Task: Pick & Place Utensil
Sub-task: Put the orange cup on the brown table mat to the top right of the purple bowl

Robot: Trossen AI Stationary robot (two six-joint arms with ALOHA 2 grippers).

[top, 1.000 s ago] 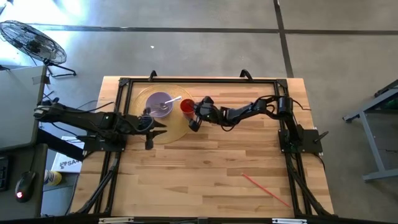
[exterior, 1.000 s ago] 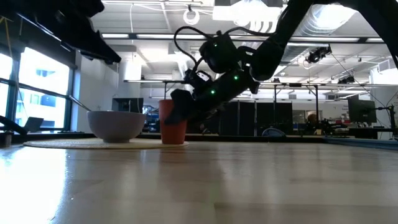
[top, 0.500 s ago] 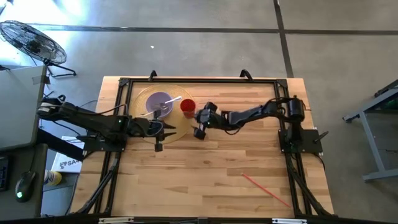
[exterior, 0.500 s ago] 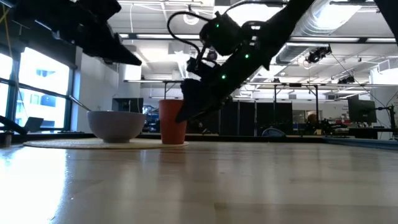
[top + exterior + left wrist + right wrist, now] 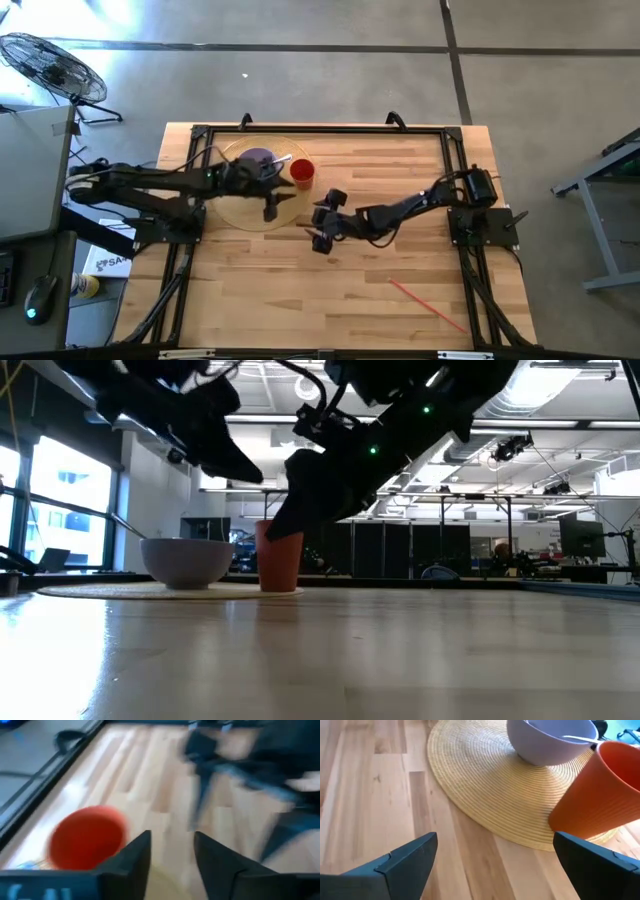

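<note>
A lilac bowl [image 5: 259, 163] with a metal spoon [image 5: 280, 160] leaning on its rim stands on a round straw mat [image 5: 235, 205]. A red cup [image 5: 302, 172] stands at the mat's right edge, and also shows in the low view [image 5: 279, 557]. My left gripper [image 5: 272, 208] hovers open over the mat, just near of the bowl and cup; its wrist view shows the cup [image 5: 87, 837] ahead. My right gripper [image 5: 318, 238] is open and empty over bare wood, near and right of the cup [image 5: 595, 795], facing the bowl [image 5: 550, 737].
A thin red stick [image 5: 425, 303] lies on the wood toward the near right. A black frame [image 5: 320, 130] runs around the table's edges. Bare wood lies across the middle and the near side.
My right gripper has drawn back from the red cup toward the table's near edge and risen in the low view. My left gripper has gone toward the table's right, over the mat, closer to the cup. Bowl, spoon and cup have stayed put.
</note>
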